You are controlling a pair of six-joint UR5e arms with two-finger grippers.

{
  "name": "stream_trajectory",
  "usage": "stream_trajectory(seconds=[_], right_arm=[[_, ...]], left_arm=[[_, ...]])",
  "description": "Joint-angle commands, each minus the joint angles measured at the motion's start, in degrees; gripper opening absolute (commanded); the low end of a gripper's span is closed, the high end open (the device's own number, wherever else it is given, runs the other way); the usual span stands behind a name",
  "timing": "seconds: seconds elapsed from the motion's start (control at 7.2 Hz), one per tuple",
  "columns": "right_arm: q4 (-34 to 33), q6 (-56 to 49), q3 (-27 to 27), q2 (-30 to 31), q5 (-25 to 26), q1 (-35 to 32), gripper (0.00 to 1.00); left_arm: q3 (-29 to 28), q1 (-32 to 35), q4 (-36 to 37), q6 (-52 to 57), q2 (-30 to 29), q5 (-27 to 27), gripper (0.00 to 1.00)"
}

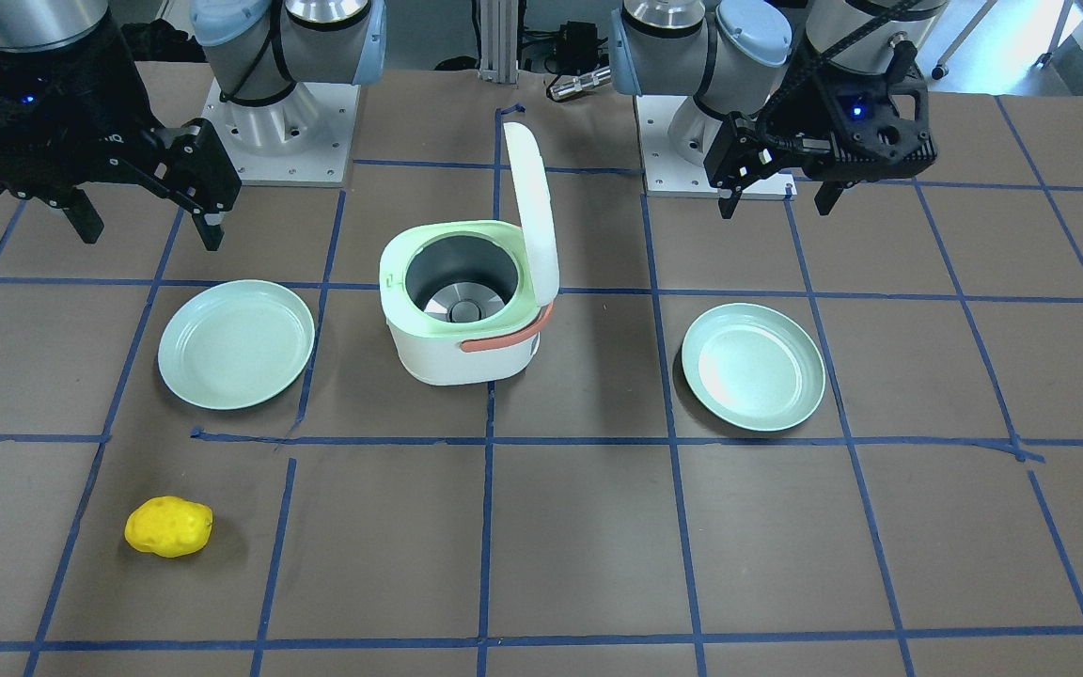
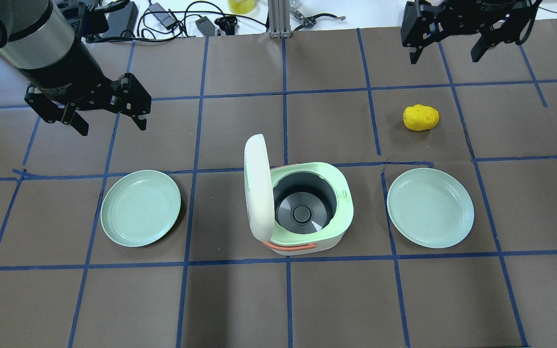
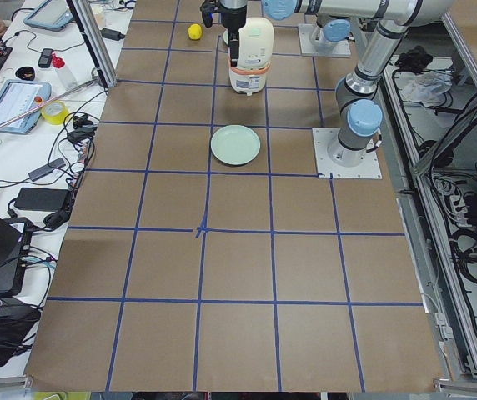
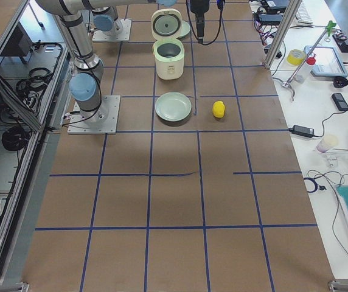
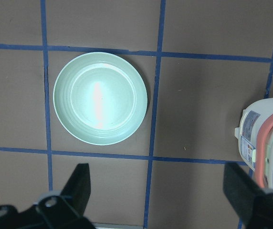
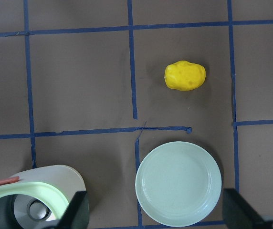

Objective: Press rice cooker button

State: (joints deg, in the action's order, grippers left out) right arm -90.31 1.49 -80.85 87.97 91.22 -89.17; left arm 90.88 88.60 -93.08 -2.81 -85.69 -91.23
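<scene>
The white rice cooker (image 1: 462,350) with a pale green rim (image 2: 342,193) stands mid-table. Its lid (image 2: 256,186) is swung up and open, and the dark inner pot shows. A small button-like latch (image 1: 394,280) sits on the rim opposite the hinge. My left gripper (image 2: 112,126) is open and empty, raised above the table behind the left plate (image 2: 140,208). In the left wrist view its fingers (image 5: 79,186) hang clear of that plate (image 5: 100,98), with the cooker (image 5: 265,143) at the right edge. My right gripper (image 2: 445,59) is open and empty, high at the far right.
A second pale green plate (image 2: 431,208) lies to the right of the cooker. A yellow lumpy object (image 2: 420,117) lies beyond it and also shows in the right wrist view (image 6: 184,75). Cables and a metal post stand at the table's far edge.
</scene>
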Motion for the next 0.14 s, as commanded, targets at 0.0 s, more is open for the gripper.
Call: stream_trajectory(seconds=[0.0], right_arm=[[0.1, 0.0, 0.0, 0.0, 0.1, 0.0, 1.00]], left_arm=[[0.0, 0.0, 0.0, -0.1, 0.0, 0.0, 1.00]])
